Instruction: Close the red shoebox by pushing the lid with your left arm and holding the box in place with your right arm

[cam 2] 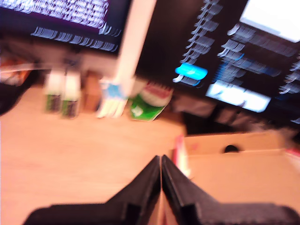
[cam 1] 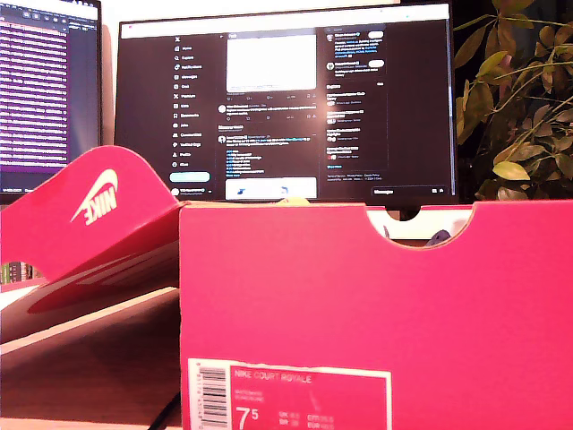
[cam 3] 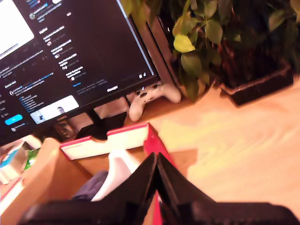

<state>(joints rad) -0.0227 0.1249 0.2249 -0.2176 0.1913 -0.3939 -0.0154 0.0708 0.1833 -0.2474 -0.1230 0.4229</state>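
The red shoebox (cam 1: 376, 296) fills the exterior view, its labelled end wall facing the camera. Its lid (cam 1: 98, 224), with a white swoosh, stands open and tilted at the exterior view's left. No gripper shows in the exterior view. In the blurred first wrist view, my first gripper (cam 2: 161, 158) is shut, fingers pressed together, over the red edge of the box (cam 2: 180, 152) beside its cardboard inside. My second gripper (cam 3: 156, 155) is shut too, hovering above a red box wall (cam 3: 151, 138). A white shoe (cam 3: 119, 164) lies inside the box.
Two monitors (cam 1: 286, 98) stand behind the box on the wooden table (cam 3: 243, 150). A potted plant (cam 3: 220, 42) and a white game controller (cam 3: 150, 96) sit near the monitor stand. Small packets and bottles (cam 2: 70, 93) line the table's back edge.
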